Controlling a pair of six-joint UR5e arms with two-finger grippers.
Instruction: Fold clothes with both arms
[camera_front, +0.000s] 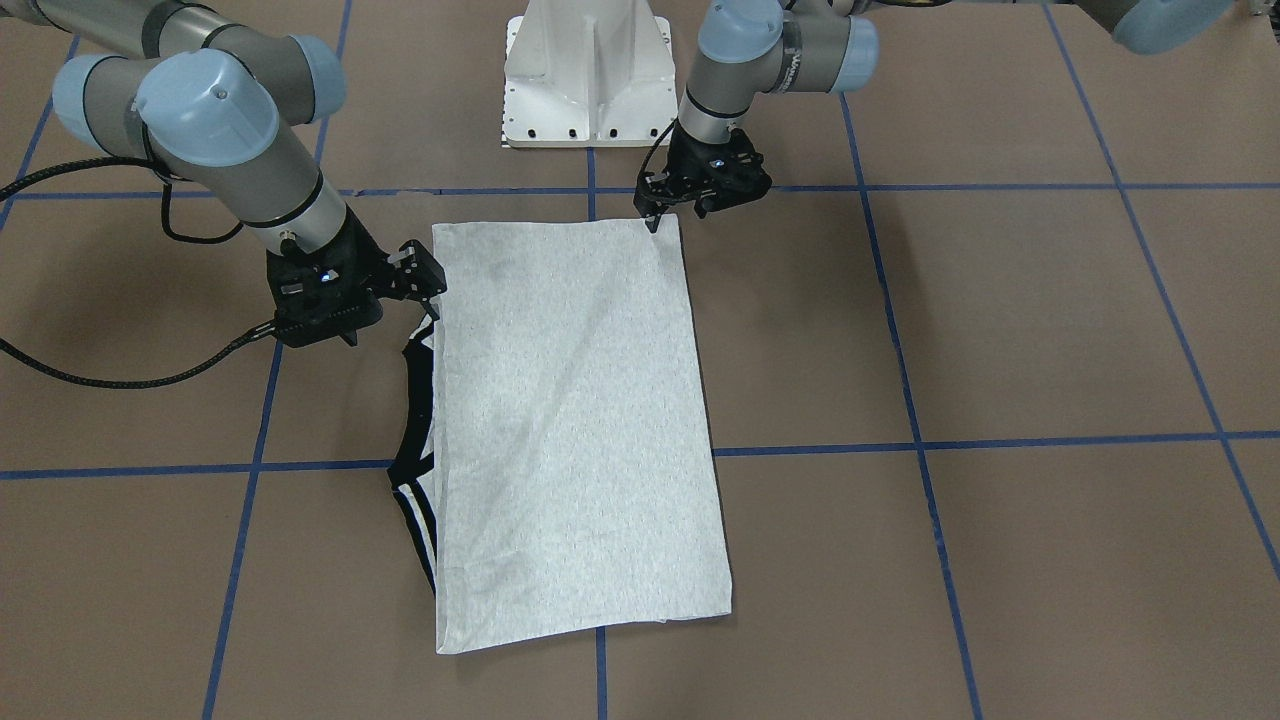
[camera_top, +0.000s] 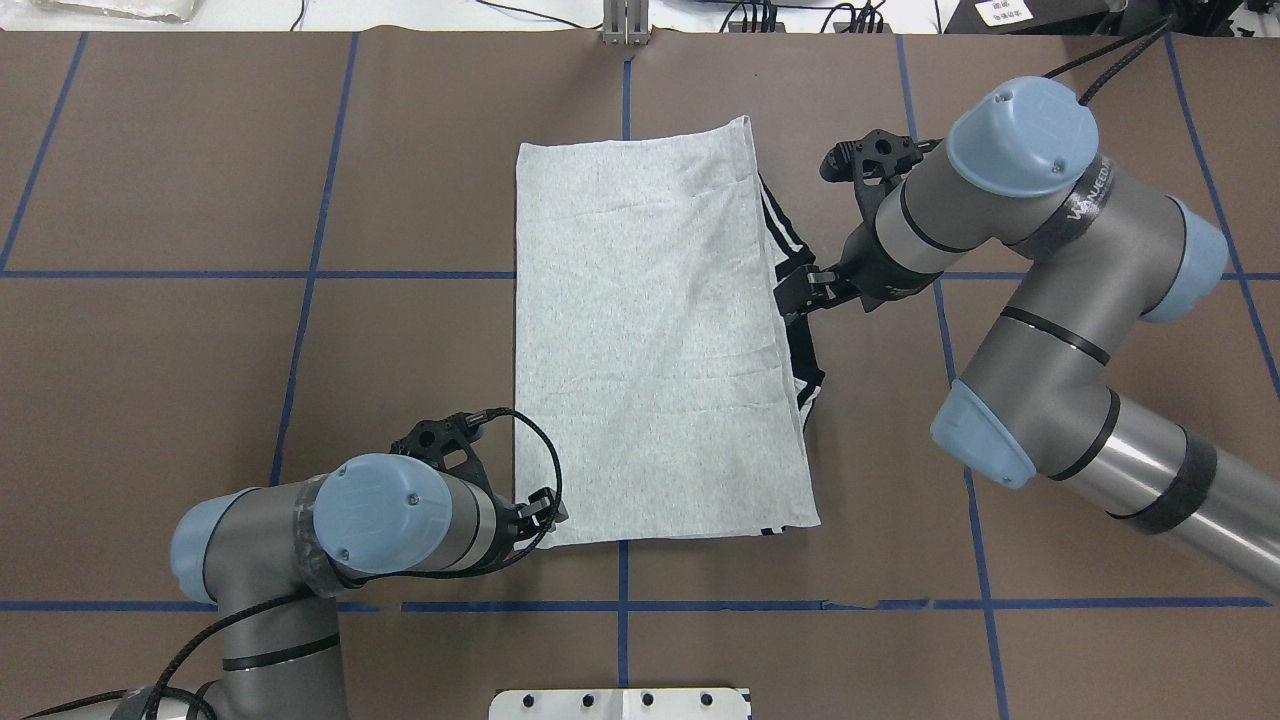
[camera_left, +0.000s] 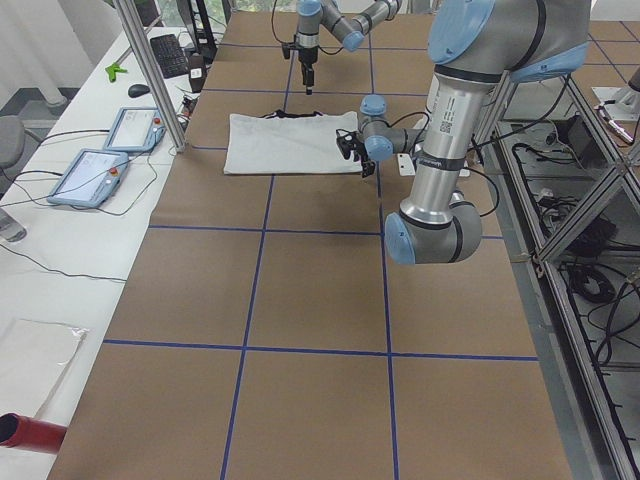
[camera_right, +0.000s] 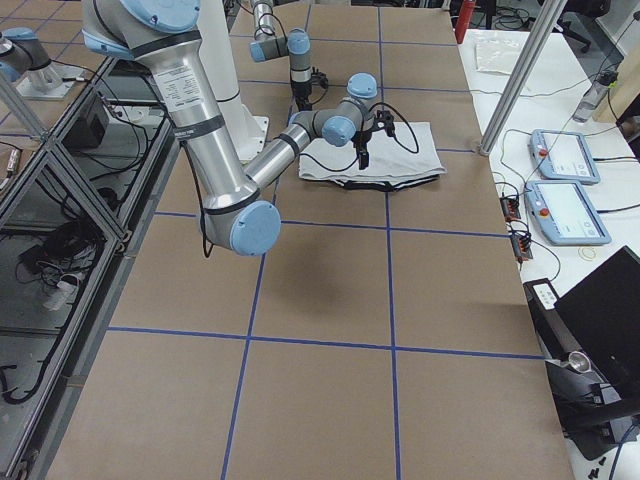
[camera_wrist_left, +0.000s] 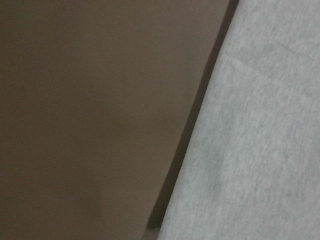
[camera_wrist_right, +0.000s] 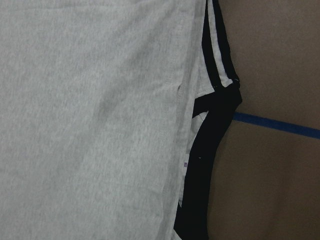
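The shirt (camera_top: 650, 340) lies flat near the middle of the desk (camera_top: 200, 350), grey back upward, as a long narrow rectangle. Its black neck band (camera_wrist_right: 210, 165) and stripes (camera_wrist_right: 217, 45) peek out from under the long edge on the robot's right. The lengthwise folds look done, so the step in hand is probably the pause before a crosswise fold.

The next move likely calls for both pincers to take the two corners of one short edge, lift together and lay that edge over the opposite one, keeping the cloth taut so the tucked layers do not slide out.

The left pincer (camera_top: 543, 520) sits at the shirt's corner nearest the robot. The right pincer (camera_top: 795, 298) is at the right long edge, just beside the neck band. Both pincers' fingers are apart, not pinching cloth, and the wrist views show only fabric and desk.
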